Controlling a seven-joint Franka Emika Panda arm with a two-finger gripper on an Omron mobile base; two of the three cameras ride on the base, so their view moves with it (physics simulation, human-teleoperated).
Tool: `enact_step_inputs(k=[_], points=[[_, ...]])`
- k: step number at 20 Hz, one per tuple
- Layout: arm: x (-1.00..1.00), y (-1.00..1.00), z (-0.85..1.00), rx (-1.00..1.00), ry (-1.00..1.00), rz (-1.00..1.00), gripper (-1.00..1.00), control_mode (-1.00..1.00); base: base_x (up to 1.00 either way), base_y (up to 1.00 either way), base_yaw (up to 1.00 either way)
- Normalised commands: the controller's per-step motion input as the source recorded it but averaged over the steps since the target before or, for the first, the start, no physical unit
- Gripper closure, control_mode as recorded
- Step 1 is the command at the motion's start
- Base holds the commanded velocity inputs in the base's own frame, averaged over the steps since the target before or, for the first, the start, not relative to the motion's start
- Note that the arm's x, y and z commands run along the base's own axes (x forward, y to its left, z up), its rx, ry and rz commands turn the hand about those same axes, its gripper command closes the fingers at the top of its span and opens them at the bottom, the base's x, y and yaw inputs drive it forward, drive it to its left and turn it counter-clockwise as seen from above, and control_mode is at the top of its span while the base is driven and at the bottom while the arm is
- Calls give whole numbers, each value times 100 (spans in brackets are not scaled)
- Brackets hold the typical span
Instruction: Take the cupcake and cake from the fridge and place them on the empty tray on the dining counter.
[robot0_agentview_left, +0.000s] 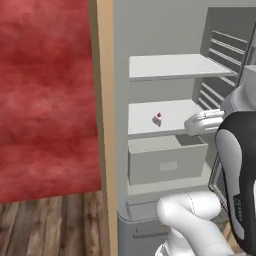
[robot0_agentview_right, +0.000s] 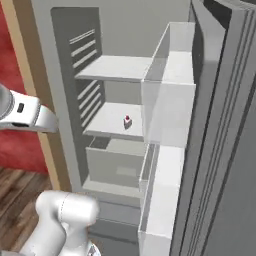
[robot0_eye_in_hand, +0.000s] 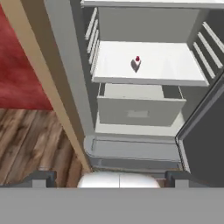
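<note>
Inside the open fridge (robot0_agentview_left: 150, 30), on the middle white shelf (robot0_agentview_left: 175, 117), stands the cake (robot0_agentview_left: 158, 119): a tiny pale wedge with a red dot on top, upright, about midway back on the shelf and apart from both side walls; the right base view shows the same cake (robot0_agentview_right: 127, 122) on the same shelf (robot0_agentview_right: 112, 120), and the hand view shows it (robot0_eye_in_hand: 136, 63) toward the shelf's middle, with bare white surface (robot0_eye_in_hand: 175, 65) on either side; directly above the cake's shelf sits an upper white shelf (robot0_agentview_left: 170, 65); directly below it sits the grey drawer (robot0_agentview_left: 165, 162), shut, with a pale rectangular patch on its front (robot0_eye_in_hand: 138, 113); the fridge door (robot0_agentview_right: 215, 150) stands swung open at the fridge's right side, its white door bins (robot0_agentview_right: 167, 100) facing the interior; a beige panel (robot0_agentview_left: 102, 125) borders the fridge's left side, with a red wall (robot0_agentview_left: 45, 90) beyond it and wood floor (robot0_agentview_left: 50, 225) below; the gripper (robot0_eye_in_hand: 109, 179) hangs in front of the fridge, well apart from the cake, its two dark fingertips (robot0_eye_in_hand: 41, 178) spread wide with nothing between them; the jaws are open and empty.
</note>
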Motion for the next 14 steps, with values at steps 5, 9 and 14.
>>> enact_step_inputs(k=[5, 9, 14], points=[[0, 0, 0, 0, 0, 0, -100, 100, 100, -79, 1], [0, 0, 0, 0, 0, 0, -100, 100, 100, -17, -18], [0, 0, 0, 0, 0, 0, -100, 100, 86, 44, -21]])
